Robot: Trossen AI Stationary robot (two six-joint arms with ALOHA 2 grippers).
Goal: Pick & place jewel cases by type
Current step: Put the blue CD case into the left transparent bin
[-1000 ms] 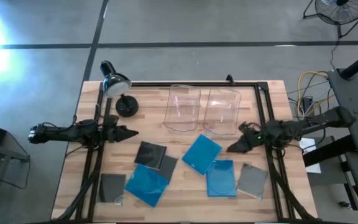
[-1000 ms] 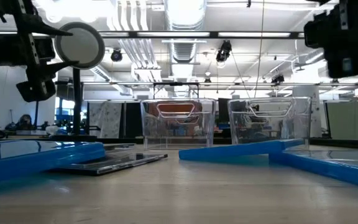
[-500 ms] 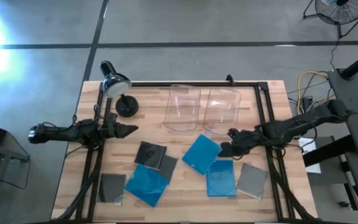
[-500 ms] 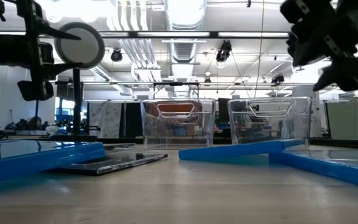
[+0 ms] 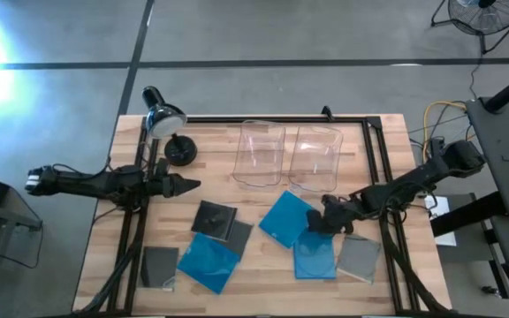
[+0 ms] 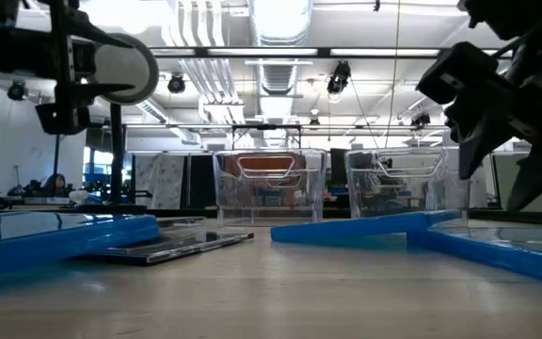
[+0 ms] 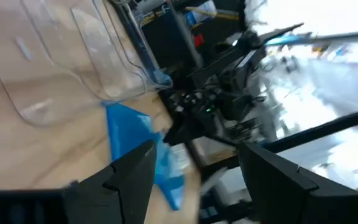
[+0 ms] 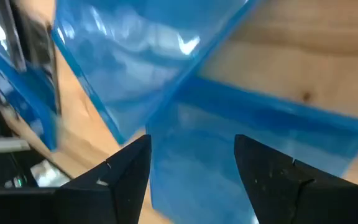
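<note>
**Right pincer open above 2 blue jewel cases**

7 jewel cases spread flat over the near half of the worktop (image 5: 254,296). 3 bright blue: 1 blue case (image 5: 287,217) near the middle, tilted like a diamond; a second blue case (image 5: 314,253) just beside it toward the right, their edges touching or overlapping; a third blue case (image 5: 208,261) further left. 4 dark grey: a grey pair (image 5: 215,217) overlapping in the middle-left, 1 grey case (image 5: 159,266) at the near left, 1 grey case (image 5: 359,256) at the near right beside the second blue one.

Right pincer (image 5: 318,217) reaching in from the right, hovering where the 2 right-hand blue cases meet; fingers (image 8: 129,171) spread apart in the right wrist view, nothing between them, blue plastic filling the gap below.

Left pincer (image 5: 188,185) waiting over the left side of the worktop, fingers parted in its wrist view, empty.

2 clear bins (image 5: 290,155) side by side at the far edge, nothing visible inside. Desk lamp (image 5: 168,124) at the far left corner
</note>
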